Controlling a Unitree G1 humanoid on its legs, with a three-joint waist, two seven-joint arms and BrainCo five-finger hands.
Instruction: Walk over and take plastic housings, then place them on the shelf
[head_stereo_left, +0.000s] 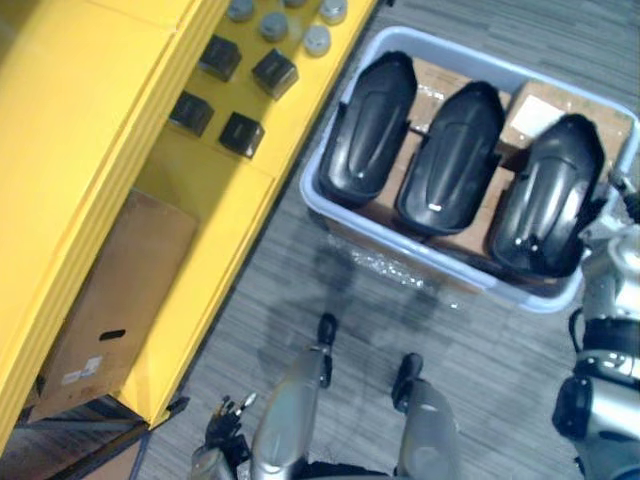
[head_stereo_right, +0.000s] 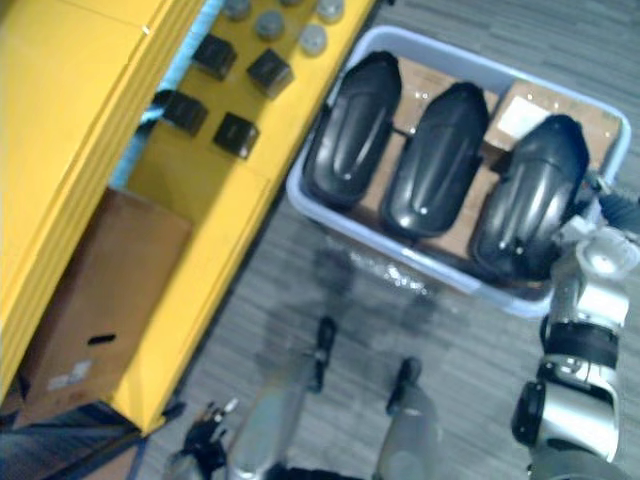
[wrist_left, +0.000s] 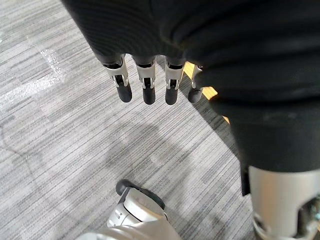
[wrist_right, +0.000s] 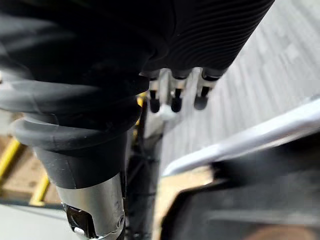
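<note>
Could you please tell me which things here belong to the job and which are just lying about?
Job: three black housings, their pale bin, yellow shelf, right robot hand by the bin.
Lying about: small black blocks, grey round caps, cardboard box low in the shelf.

Stereo above housings (head_stereo_left: 455, 160); wrist views close.

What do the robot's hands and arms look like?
The left hand and right hand have silver fingers with rounded dark tips, poking out from a black ribbed cover. The right arm is shiny silver-grey, with black bands at its joints.
</note>
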